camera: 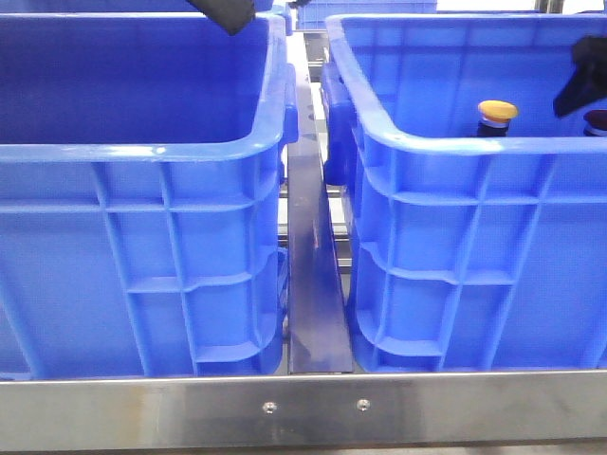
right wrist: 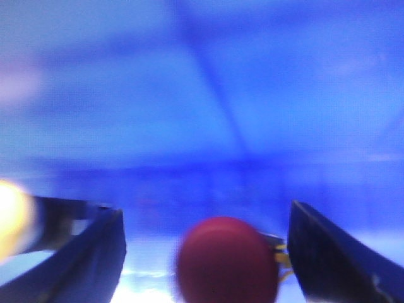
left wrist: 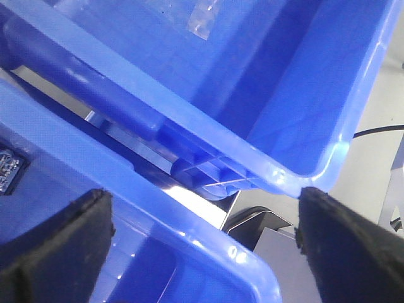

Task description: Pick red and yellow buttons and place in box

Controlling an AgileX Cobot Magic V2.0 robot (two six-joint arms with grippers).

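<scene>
The right hand [right wrist: 205, 252] is down inside the blue crate on the right [camera: 455, 142]. Its two fingers [right wrist: 95, 252] stand wide apart, and the red button [right wrist: 227, 262] sits between them, not yet squeezed. I think the hand is open like that so it can close on the red cap and lift it. The wrist picture is blurry, so I cannot tell if a finger is touching the button.

Just beside the red button is the yellow button [camera: 497, 114], standing upright on its dark body. From the front, only its cap and neck peek over the crate's rim. The red one barely shows at the far right edge.

The left hand [left wrist: 202, 246] hangs above the other blue crate [camera: 142, 142], near the gap between the two crates. Its fingers [left wrist: 57, 246] are wide too, and it holds nothing. It looks like it is just waiting there, out of the way.

I count two buttons, one red and one yellow. I count two blue crates, side by side, with a shiny metal strip [camera: 313, 284] between them. The left crate looks empty from here, so I guess the buttons will go in there.
</scene>
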